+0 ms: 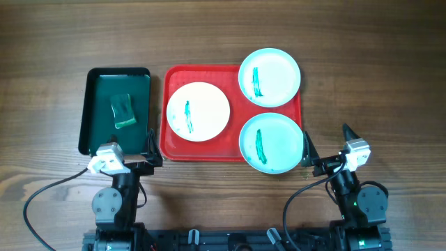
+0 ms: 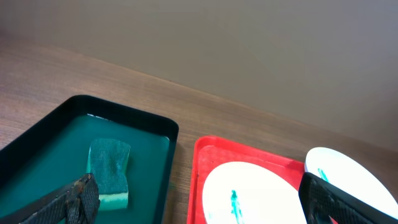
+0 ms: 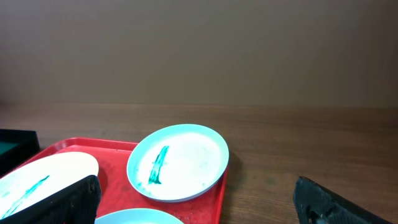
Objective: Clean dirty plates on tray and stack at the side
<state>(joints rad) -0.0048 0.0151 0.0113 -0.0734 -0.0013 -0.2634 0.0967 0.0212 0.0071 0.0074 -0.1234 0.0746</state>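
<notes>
The red tray [image 1: 171, 77] lies at the table's middle with three plates on it, each with a green smear. The white plate [image 1: 202, 104] is at its left. One aqua plate [image 1: 275, 66] is at the top right, the other aqua plate [image 1: 275, 150] at the bottom right, overhanging the rim. My left gripper [image 1: 150, 150] is open and empty, near the tray's front left corner. My right gripper [image 1: 327, 146] is open and empty, just right of the near aqua plate. The left wrist view shows the white plate [image 2: 261, 186]; the right wrist view shows the far aqua plate [image 3: 186, 165].
A dark green tray [image 1: 94, 104] stands left of the red tray and holds a green sponge [image 1: 123, 110], also seen in the left wrist view [image 2: 111, 167]. Bare wooden table [image 1: 376, 84] lies right of the red tray.
</notes>
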